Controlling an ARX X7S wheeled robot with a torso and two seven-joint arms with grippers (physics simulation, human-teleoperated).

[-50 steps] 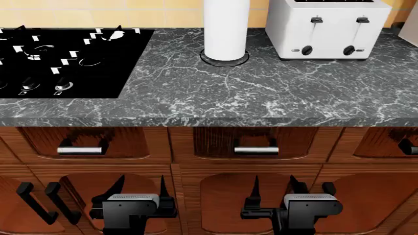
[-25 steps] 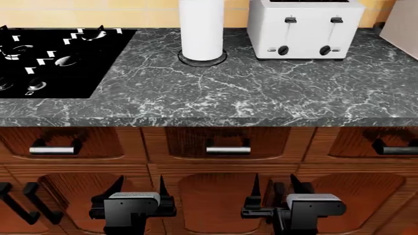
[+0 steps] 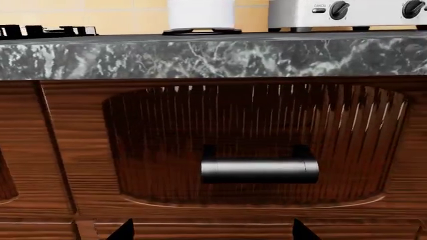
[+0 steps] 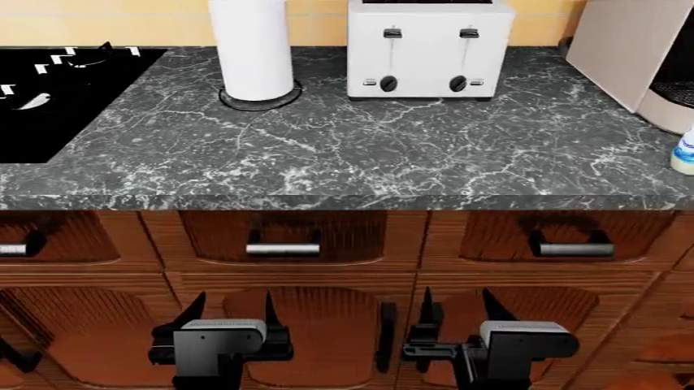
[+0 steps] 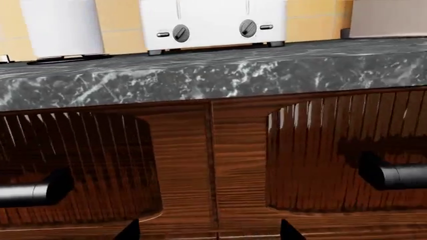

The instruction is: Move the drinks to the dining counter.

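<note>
One drink showed: a cream-white bottle with a light-blue cap and blue-white label [image 4: 683, 153], cut by the head view's right edge, standing on the dark grey veined marble counter [image 4: 358, 146] beside a beige appliance [image 4: 639, 57]. Its label was too small to read. The dark-blue bottle and dining counter were out of sight. Left gripper [image 4: 230, 313] and right gripper [image 4: 453, 313] hung spread and empty before the wooden drawer fronts [image 4: 282, 240]. Bringing the bottle into full view, within the right arm's reach, seemed wise before any reaching. On the white toaster [image 4: 428, 49], small dial lettering was illegible.
</note>
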